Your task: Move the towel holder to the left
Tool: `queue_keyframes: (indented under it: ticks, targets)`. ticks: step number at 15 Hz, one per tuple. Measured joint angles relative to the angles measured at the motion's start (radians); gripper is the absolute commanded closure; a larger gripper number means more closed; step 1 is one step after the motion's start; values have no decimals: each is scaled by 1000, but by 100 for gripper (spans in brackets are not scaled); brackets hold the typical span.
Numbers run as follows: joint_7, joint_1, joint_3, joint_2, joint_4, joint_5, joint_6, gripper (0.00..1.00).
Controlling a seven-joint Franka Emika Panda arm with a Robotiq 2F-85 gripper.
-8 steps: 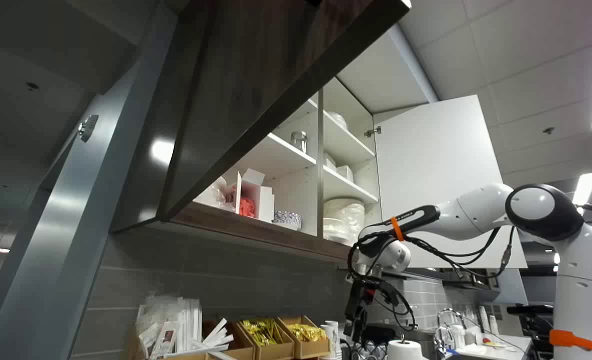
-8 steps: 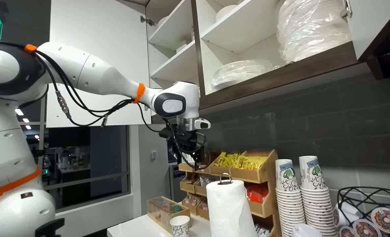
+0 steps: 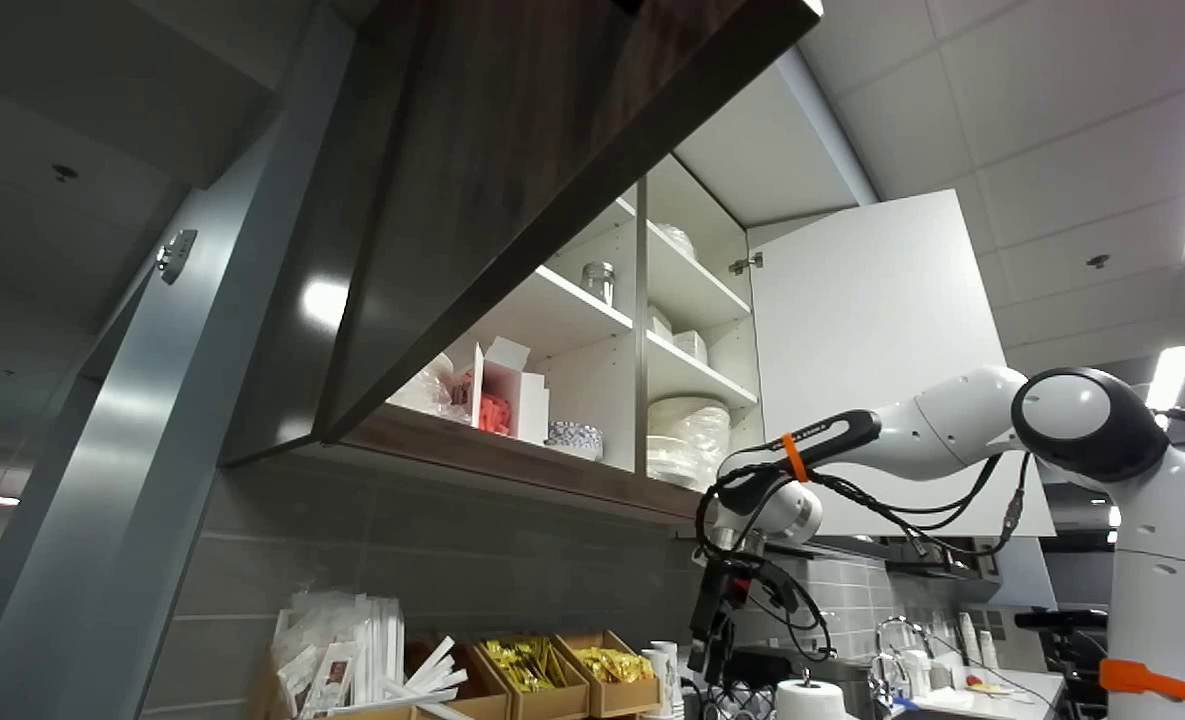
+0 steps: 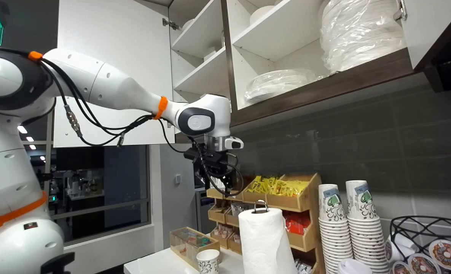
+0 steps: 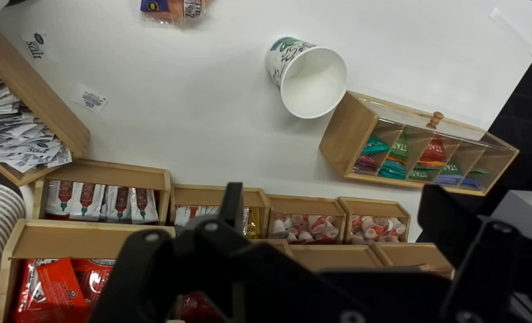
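The towel holder [image 4: 260, 205] shows as a metal loop on top of a white paper towel roll [image 4: 265, 243], upright on the counter. In an exterior view only the roll's top [image 3: 810, 701] shows, at the bottom edge; its lower part is cut off in both exterior views. My gripper [image 4: 214, 184] points down, above and apart from the roll, over the bin rack. It also shows in an exterior view [image 3: 717, 645], to the left of the roll. In the wrist view the fingers [image 5: 332, 202] are wide apart with nothing between them. I cannot identify the holder there.
A wooden rack [image 4: 309, 190] of packet bins stands behind the roll. A paper cup [image 4: 208, 262] and a clear-lidded tea box [image 4: 195, 243] are on the counter. Cup stacks [image 4: 335, 236] and a wire basket [image 4: 427, 219] stand to the right. Open cabinets [image 4: 324, 85] hang above.
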Motion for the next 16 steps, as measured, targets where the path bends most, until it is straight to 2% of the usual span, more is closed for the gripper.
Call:
queue_keyframes:
  ticks: [5, 9, 13, 16]
  targets:
    - [37, -74, 32, 0, 18, -23, 3, 0]
    - [103, -146, 38, -13, 56, -87, 32, 0]
    - [184, -202, 51, -31, 92, -214, 32, 0]
    - [318, -251, 82, -33, 114, -346, 13, 0]
